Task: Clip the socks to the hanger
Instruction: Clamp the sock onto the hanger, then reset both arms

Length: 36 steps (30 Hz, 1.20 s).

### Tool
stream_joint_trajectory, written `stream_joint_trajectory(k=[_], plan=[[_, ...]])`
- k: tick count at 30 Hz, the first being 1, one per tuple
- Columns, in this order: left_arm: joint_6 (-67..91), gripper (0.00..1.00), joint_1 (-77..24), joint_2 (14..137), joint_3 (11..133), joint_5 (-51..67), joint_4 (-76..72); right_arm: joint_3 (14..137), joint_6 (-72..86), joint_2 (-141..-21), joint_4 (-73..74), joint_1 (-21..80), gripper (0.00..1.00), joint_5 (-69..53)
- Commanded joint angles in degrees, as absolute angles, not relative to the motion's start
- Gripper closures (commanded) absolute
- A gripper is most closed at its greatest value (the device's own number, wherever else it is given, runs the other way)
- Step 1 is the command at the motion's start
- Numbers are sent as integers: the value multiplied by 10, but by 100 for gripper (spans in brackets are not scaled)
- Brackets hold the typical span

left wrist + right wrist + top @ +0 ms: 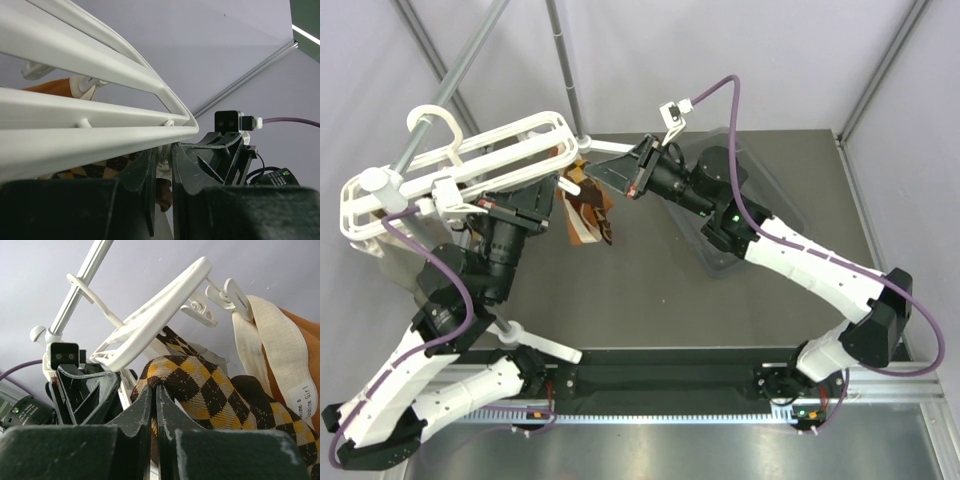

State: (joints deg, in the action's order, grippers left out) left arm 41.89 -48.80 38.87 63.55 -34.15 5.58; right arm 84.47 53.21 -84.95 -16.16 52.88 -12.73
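The white hanger [470, 160] hangs at the upper left on a grey pole. My left gripper [556, 180] reaches up under its right end, and its fingers [150, 175] are shut on a small white clip [166, 161] of the hanger [100, 120]. A dark brown sock end [163, 192] hangs just below that clip. My right gripper [612, 182] faces it from the right, shut [155, 390] on a fold of a brown-and-tan diamond sock [210, 385]. The socks [588, 212] dangle between the two grippers, under the hanger's end [150, 315].
A plain beige sock [272, 340] and an orange sock [310, 335] hang from other clips [230, 292]. Grey metal poles [450, 90] rise behind the hanger. A clear plastic tray [760, 190] lies under my right arm on the dark table [650, 290].
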Motion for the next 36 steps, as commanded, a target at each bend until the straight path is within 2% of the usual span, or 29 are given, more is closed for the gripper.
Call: stream_joint_trajectory(k=[1, 4, 8, 17, 21, 26, 30, 35, 36], plan=[[428, 87, -490, 389, 619, -315, 71, 874, 539, -855, -199, 541, 100, -129], [435, 68, -490, 379, 610, -322, 71, 871, 546, -860, -207, 541, 100, -130], [436, 54, -490, 367, 602, -324, 73, 878, 555, -871, -209, 542, 100, -138], [439, 39, -490, 340, 596, -334, 91, 893, 552, -887, -202, 547, 98, -139], [442, 34, -490, 328, 599, -326, 110, 898, 540, -892, -190, 547, 69, -140], [438, 30, -490, 291, 600, -304, 157, 892, 462, -879, -114, 543, 60, -122], [444, 32, -490, 270, 598, -286, 208, 877, 369, -861, -27, 538, 43, -93], [454, 31, -490, 258, 564, -254, 255, 831, 265, -841, 104, 523, 27, -18], [454, 30, -490, 257, 555, -239, 255, 818, 258, -829, 114, 515, 20, -7]])
